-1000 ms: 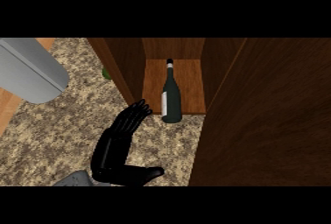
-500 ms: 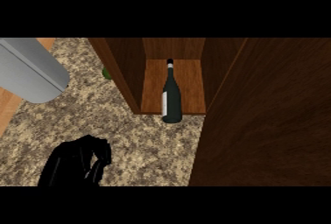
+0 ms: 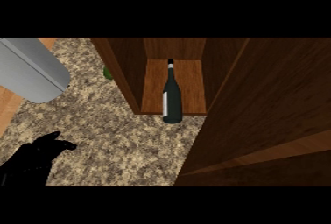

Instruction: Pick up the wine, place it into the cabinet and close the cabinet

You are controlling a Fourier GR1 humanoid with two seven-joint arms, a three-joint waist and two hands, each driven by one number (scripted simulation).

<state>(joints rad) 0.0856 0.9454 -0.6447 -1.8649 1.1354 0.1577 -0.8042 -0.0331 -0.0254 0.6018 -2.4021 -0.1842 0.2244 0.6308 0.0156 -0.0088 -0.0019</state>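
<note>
One robot hand point(image 3: 35, 155) shows in our head view, at the lower left over the speckled desk point(image 3: 123, 140). By its place in the view we take it for the left one. Its fingers look bunched and partly curled, and they hold nothing; it is well apart from the cabinet. We do not see the right robot hand at all.

We find the wine bottle point(image 3: 171, 98) lying on its side on the floor of the cabinet point(image 3: 126, 72), between the two side walls, with its base at the front edge of the wooden shelf floor. Nothing touches it. So we judge that the placing step is done and that the closing step is now in hand.

We see the cabinet door point(image 3: 271, 113) as the big brown panel at the right, swung wide open toward us, and it hides much of the desk on that side. The next move calls for a robot hand to come to the outer face or the free edge of this door and push it round toward the opening until it shuts. We think the bottle's base at the front edge could be close to the door's path, so a slow swing seems wise.

At the upper left we also see a grey rounded thing point(image 3: 29, 68), and a small green thing point(image 3: 107, 72) just beside the cabinet's left wall; we cannot tell what they are.
</note>
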